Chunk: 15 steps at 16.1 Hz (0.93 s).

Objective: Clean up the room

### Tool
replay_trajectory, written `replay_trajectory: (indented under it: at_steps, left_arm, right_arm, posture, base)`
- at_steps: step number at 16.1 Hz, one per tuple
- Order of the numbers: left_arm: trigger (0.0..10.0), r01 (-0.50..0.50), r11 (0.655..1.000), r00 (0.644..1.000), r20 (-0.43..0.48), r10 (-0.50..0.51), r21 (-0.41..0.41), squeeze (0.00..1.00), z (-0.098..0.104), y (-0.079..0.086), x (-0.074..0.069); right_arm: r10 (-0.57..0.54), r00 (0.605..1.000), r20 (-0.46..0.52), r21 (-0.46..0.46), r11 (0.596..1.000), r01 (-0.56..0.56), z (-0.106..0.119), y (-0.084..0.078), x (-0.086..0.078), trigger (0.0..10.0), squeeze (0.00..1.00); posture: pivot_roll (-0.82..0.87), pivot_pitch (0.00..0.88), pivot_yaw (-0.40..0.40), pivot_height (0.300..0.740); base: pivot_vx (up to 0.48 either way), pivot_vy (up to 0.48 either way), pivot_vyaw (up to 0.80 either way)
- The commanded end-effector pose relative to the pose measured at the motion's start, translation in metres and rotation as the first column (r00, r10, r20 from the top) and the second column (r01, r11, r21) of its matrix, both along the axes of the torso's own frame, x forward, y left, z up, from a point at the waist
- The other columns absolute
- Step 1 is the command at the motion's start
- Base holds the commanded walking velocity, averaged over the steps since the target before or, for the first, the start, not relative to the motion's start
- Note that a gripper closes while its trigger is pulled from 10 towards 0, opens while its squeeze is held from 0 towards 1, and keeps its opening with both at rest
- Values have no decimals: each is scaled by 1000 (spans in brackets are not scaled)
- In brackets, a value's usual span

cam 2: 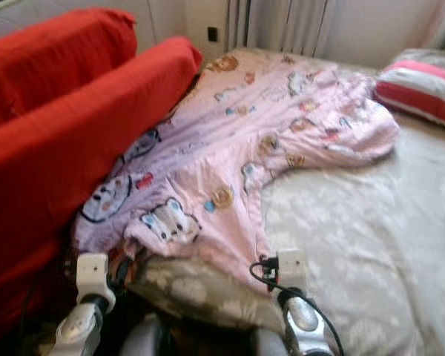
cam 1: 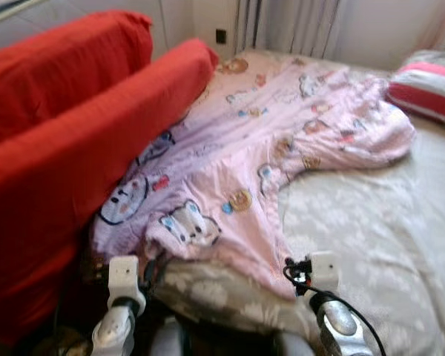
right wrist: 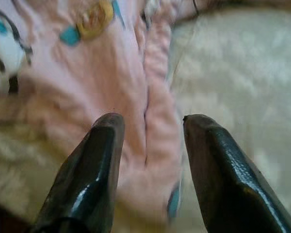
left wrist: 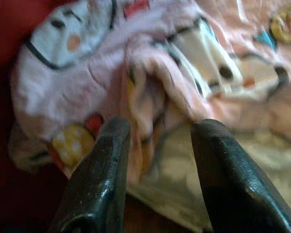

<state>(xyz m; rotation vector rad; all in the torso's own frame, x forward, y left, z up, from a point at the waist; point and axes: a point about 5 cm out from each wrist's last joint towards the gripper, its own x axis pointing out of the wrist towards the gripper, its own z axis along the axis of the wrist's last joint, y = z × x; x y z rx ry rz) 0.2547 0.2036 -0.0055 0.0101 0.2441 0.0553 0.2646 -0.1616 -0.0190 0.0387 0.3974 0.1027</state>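
Note:
A pink quilt [cam 1: 282, 126] printed with cartoon animals lies crumpled across the bed, from the far left down to the near edge. My left gripper [left wrist: 157, 127] is open just short of the quilt's bunched near-left corner [left wrist: 155, 82], a fold lying ahead between its fingers. My right gripper [right wrist: 153, 119] is open over the quilt's near hem [right wrist: 157, 126], where it meets the grey sheet. In the eye views my left arm [cam 1: 123, 282] and right arm [cam 1: 322, 276] reach toward that near edge.
A grey patterned sheet [cam 1: 371, 222] covers the right half of the bed. Red cushions [cam 1: 67, 126] lean against the bed's left side, over the quilt's edge. A red and white striped pillow [cam 1: 430, 85] lies at the far right. Curtains [cam 1: 297, 22] hang behind.

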Motion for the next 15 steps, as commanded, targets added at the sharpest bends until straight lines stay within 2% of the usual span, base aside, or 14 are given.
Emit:
replay_trajectory:
  at_steps: [1, 4, 10, 12, 15]
  left_arm:
    - [10000, 12, 1000, 1000, 17, -12, -3, 0, 3, -2, 2]
    - [10000, 23, 1000, 999, 30, -23, -2, 0, 5, -4, 1]
    - [10000, 78, 997, 994, 80, -78, 3, 0, 18, -12, 13]
    - [10000, 74, 997, 993, 90, -73, -2, 0, 21, -12, 16]
    - [10000, 80, 997, 993, 83, -80, 0, 0, 20, -14, 15]
  right_arm:
    - [-25, 999, -38, 16, 1000, 25, -4, -2, -2, 10000, 0]
    - [-40, 997, -62, 75, 996, 44, -2, 3, 4, 10000, 0]
    - [-72, 995, -75, 107, 991, 80, 11, 11, 25, 10000, 0]
    - [-96, 995, -30, 91, 991, 98, 20, 8, 32, 10000, 0]
    - [-133, 991, -29, 59, 989, 135, 17, -4, 28, 10000, 0]
  posture:
    - [100, 184, -1, 641]
    - [109, 214, 5, 641]
    - [141, 237, 16, 641]
    - [143, 237, 11, 641]
    - [135, 238, 6, 641]
  base:
    - [0, 0, 0]
    - [0, 0, 0]
    - [0, 0, 0]
    - [0, 0, 0]
    - [0, 0, 0]
